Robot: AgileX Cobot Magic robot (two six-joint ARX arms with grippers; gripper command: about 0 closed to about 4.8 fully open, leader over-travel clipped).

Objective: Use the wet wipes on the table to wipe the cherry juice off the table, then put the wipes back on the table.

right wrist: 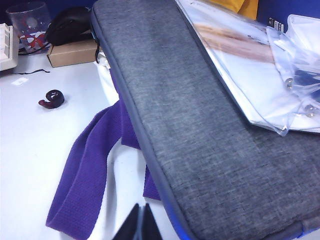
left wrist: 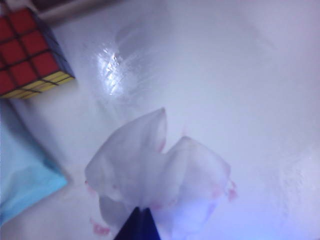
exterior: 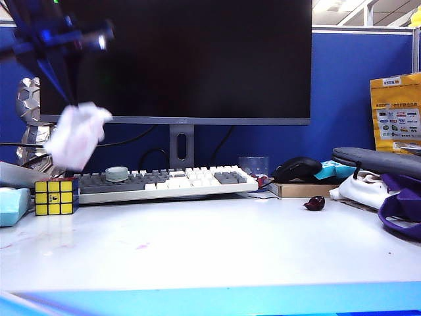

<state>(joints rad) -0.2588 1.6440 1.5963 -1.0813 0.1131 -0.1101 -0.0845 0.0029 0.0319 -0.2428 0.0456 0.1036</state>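
Left end effector [left wrist: 136, 220]: held high above the left part of the table [exterior: 217, 250], in front of the dark monitor [exterior: 177, 59]; its fingers are clamped together on the wet wipes.
Wet wipes [exterior: 79, 135]: a crumpled white lump with faint pink tinges, hung in the air from the left end effector, clear of the table surface, above the cube.
Cherry juice [exterior: 141, 246]: faint pink-purple specks and smears are seen on the white surface, left of centre.
Right end effector [right wrist: 139, 225]: its two dark fingertips are pressed together with nothing between them, kept at the right edge of the scene over a grey sleeve [right wrist: 200, 130] and a purple strap [right wrist: 90, 175].
Puzzle cube [exterior: 56, 196]: set on the table at the left, just beside a pale blue block [exterior: 13, 205].
Cherry [exterior: 314, 203]: dark red, placed on the table towards the right, in front of the cardboard box under the mouse.
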